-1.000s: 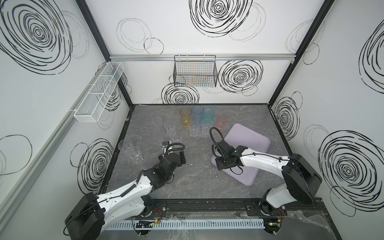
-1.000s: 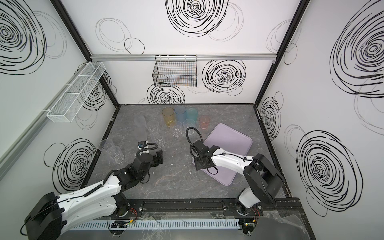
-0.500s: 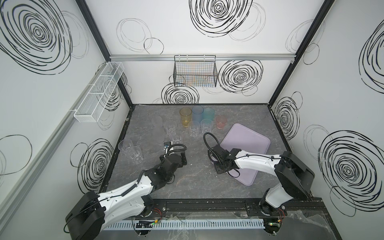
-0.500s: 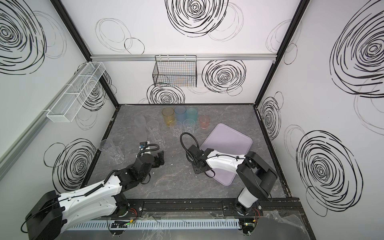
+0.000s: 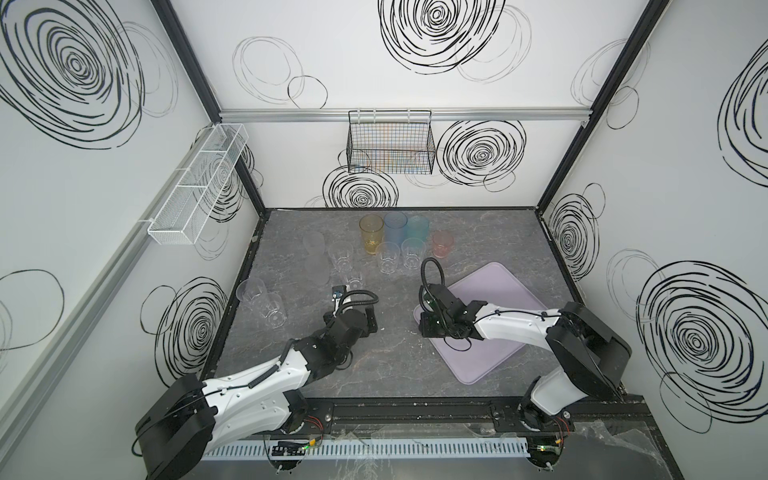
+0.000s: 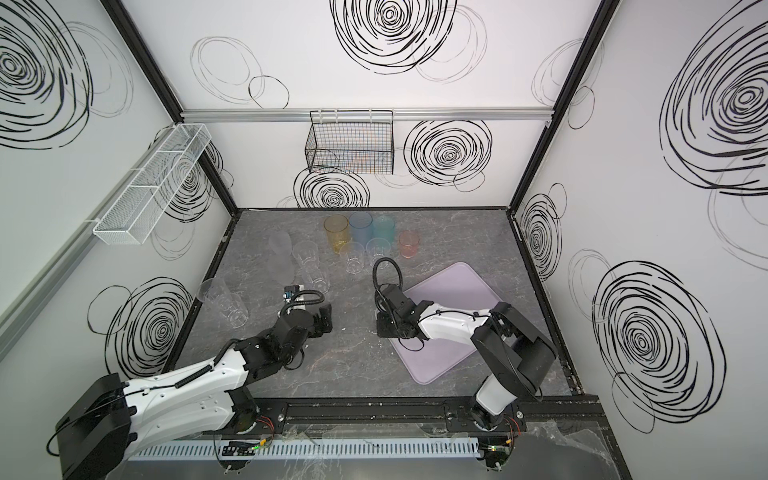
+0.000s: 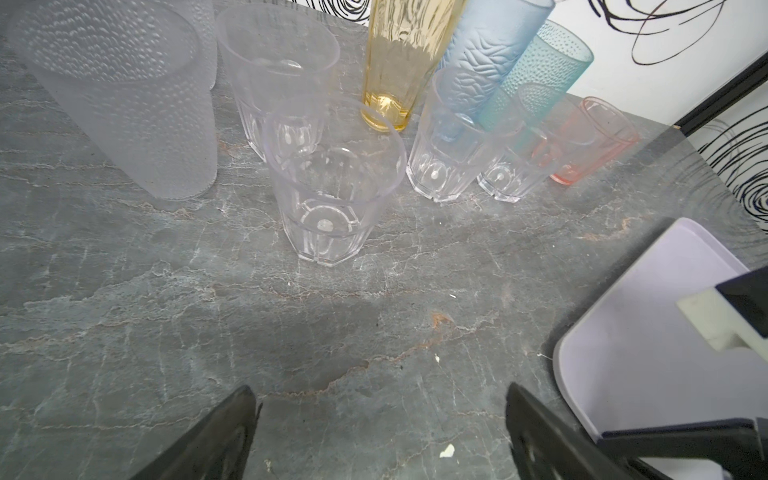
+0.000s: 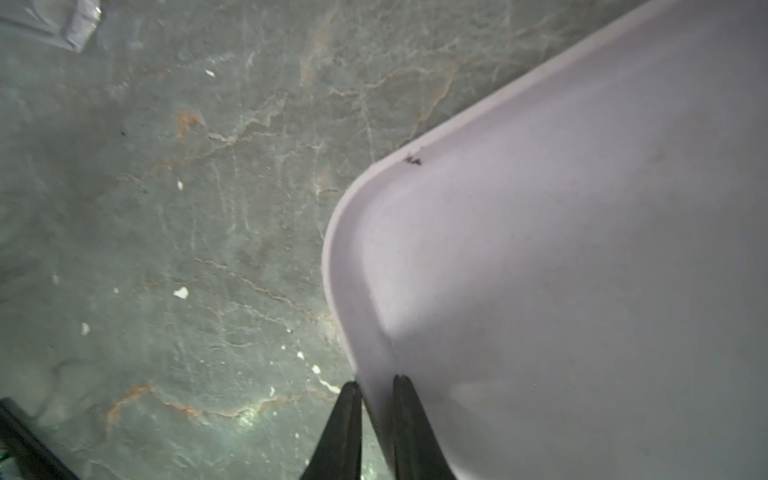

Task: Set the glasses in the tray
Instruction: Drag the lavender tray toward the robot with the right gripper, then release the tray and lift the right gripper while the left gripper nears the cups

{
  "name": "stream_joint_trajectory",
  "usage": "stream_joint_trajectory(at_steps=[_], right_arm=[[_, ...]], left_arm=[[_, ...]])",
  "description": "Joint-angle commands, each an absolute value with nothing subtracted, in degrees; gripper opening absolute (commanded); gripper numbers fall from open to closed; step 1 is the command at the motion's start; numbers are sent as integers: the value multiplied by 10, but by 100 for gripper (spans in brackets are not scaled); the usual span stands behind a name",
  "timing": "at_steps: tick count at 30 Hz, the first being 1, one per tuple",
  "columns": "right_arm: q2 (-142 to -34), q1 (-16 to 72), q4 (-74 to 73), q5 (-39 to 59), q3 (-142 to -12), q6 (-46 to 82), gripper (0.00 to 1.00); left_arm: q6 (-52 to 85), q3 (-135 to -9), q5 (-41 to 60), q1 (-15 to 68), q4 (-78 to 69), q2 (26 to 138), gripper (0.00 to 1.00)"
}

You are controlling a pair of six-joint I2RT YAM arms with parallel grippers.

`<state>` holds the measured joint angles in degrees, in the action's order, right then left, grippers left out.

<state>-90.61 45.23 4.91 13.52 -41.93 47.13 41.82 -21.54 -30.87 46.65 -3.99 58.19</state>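
Observation:
The pale lilac tray lies empty at the right of the table. My right gripper is shut on the tray's rim near its left front corner, one finger outside and one inside. The glasses stand in a group behind: amber, blue, teal, pink and several clear or frosted ones. My left gripper hangs open over bare table, pointing at the nearest clear glass, a short way off it.
Two clear glasses stand apart at the table's left edge. A black wire basket hangs on the back wall and a white mesh rack on the left wall. Bare grey table lies between the two arms.
My right gripper has moved slightly left at the tray's left corner and turned the tray with it. The left arm has stayed put with its jaws wide.

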Motion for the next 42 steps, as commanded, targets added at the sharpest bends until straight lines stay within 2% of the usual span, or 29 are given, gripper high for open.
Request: stream_joint_trajectory(at_steps=[1, 7, 10, 12, 15, 16, 19, 24, 29, 33, 39, 42], right_arm=[[-910, 446, -35, 167, -413, 562, 16], [-934, 442, -137, 146, -412, 665, 15], [-964, 440, -109, 135, -461, 657, 18], [-975, 438, -88, 141, -491, 641, 24], [-970, 435, -73, 150, -508, 620, 39], [-963, 433, -61, 157, -513, 611, 43], [-932, 425, -26, 165, -515, 579, 48], [-842, 368, 53, 148, -484, 505, 51], [-744, 280, 51, 172, -420, 459, 53], [-711, 240, 47, 170, -396, 423, 54], [-726, 234, 83, 138, -404, 404, 54], [-739, 235, 59, 146, -395, 407, 54]], left_arm=[[434, -231, -318, 474, -56, 582, 96], [437, -232, -322, 477, -58, 581, 96], [427, -246, -320, 479, -46, 586, 96], [427, -248, -329, 482, -41, 586, 96], [419, -246, -325, 482, -42, 582, 96], [413, -248, -327, 482, -36, 580, 96], [402, -255, -339, 482, -16, 573, 96], [364, -274, -352, 481, 26, 554, 96], [328, -306, -423, 473, 91, 523, 96], [344, -320, -377, 421, 120, 491, 96], [341, -316, -204, 260, 124, 448, 96], [336, -325, -159, 188, 133, 450, 98]])
